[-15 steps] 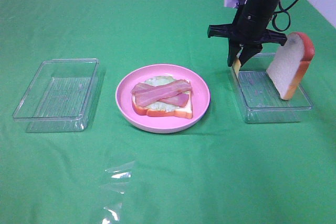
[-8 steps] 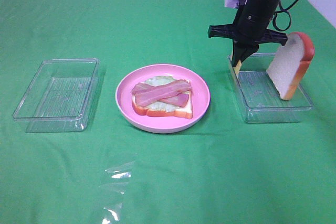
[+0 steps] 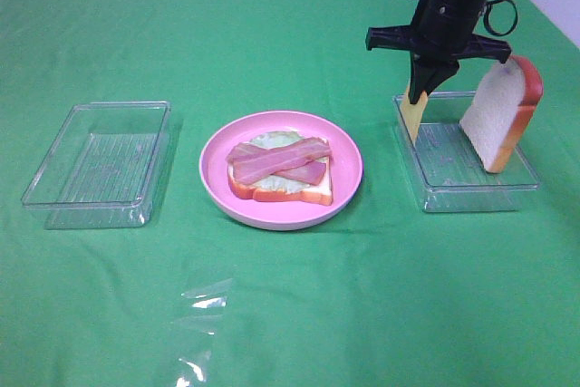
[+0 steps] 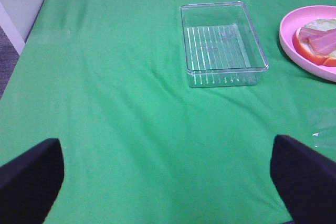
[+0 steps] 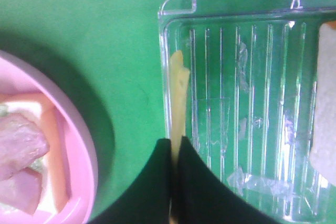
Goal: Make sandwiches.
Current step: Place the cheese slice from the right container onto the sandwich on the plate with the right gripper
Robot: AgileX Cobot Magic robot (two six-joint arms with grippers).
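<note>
Yellow cheese slice (image 3: 412,118) hangs on edge from the right hand (image 3: 426,92), which we see clenched on its upper end. Its long axis is upright, the free end pointing down. It sits to the right of the pink plate (image 3: 281,215), against the plate-side wall of a clear tray (image 3: 471,192). We cannot tell whether the cheese touches the tray floor.

On the plate lies the open sandwich (image 3: 279,169): a flat bread square, lettuce, and two bacon strips laid lengthwise, crossing at a shallow angle. A second bread slice (image 3: 497,120) leans upright against the tray wall farthest from the plate.

Only the right wrist view shows the cheese (image 5: 178,93) edge-on, as a thin strip running just inside the tray wall (image 5: 178,3), its near end pinched between the closed black fingers (image 5: 157,182).

Only the left wrist view shows the left hand (image 4: 168,177), released and wide open above the green tabletop (image 4: 131,129), nearer the camera than the plate (image 4: 287,45) and a second clear tray (image 4: 223,80).
</note>
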